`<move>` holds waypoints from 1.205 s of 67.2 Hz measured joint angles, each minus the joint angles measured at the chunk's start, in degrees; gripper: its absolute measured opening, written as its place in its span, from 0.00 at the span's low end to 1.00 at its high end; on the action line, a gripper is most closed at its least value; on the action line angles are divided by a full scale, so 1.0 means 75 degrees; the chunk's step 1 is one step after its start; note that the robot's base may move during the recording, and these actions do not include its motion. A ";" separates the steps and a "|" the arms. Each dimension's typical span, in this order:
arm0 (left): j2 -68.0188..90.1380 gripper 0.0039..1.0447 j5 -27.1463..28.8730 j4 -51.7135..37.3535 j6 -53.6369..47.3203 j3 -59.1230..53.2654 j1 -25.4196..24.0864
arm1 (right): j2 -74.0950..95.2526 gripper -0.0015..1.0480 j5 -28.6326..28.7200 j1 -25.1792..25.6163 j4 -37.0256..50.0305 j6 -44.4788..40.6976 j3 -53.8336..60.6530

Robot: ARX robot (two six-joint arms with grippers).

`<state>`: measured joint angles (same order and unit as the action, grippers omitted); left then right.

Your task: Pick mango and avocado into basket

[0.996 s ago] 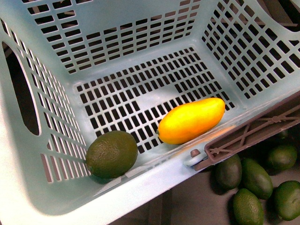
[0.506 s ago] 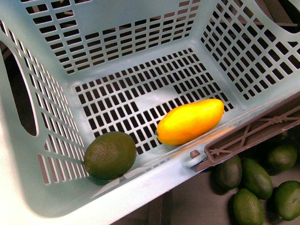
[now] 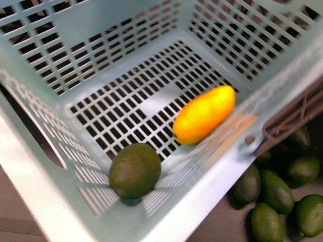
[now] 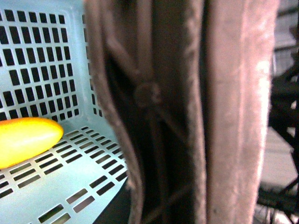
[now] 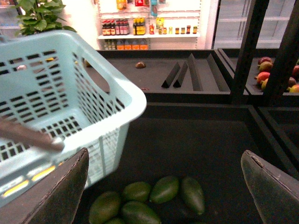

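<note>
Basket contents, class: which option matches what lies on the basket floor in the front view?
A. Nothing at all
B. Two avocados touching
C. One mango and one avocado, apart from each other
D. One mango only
C: the front view shows the yellow-orange mango and the olive-green avocado both on the slotted floor of the basket, with bare floor between them.

Pale aqua slotted plastic basket (image 3: pixel 45 196), smooth with a soft sheen. Glossy, smooth yellow-orange oval mango (image 3: pixel 204 114). Matt, finely pebbled olive-green round avocado (image 3: pixel 135 170). Brown ribbed plastic handle (image 4: pixel 187 116), dull and slightly scuffed, close against left camera.
</note>
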<state>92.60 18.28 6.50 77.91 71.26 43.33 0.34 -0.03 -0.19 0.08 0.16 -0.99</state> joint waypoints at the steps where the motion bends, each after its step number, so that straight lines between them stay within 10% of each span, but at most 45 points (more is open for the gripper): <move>1: 0.0035 0.13 0.0085 -0.0029 0.0076 0.0017 -0.0058 | -0.0003 0.92 0.0000 0.0000 0.0000 0.0000 0.0000; 81: 0.4062 0.13 -0.1833 -0.0898 0.1116 0.1311 -0.3815 | -0.0003 0.92 0.0003 0.0000 0.0000 0.0000 0.0000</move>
<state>123.07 4.54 -0.23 86.28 81.10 14.72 0.32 -0.01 -0.19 0.08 0.16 -0.99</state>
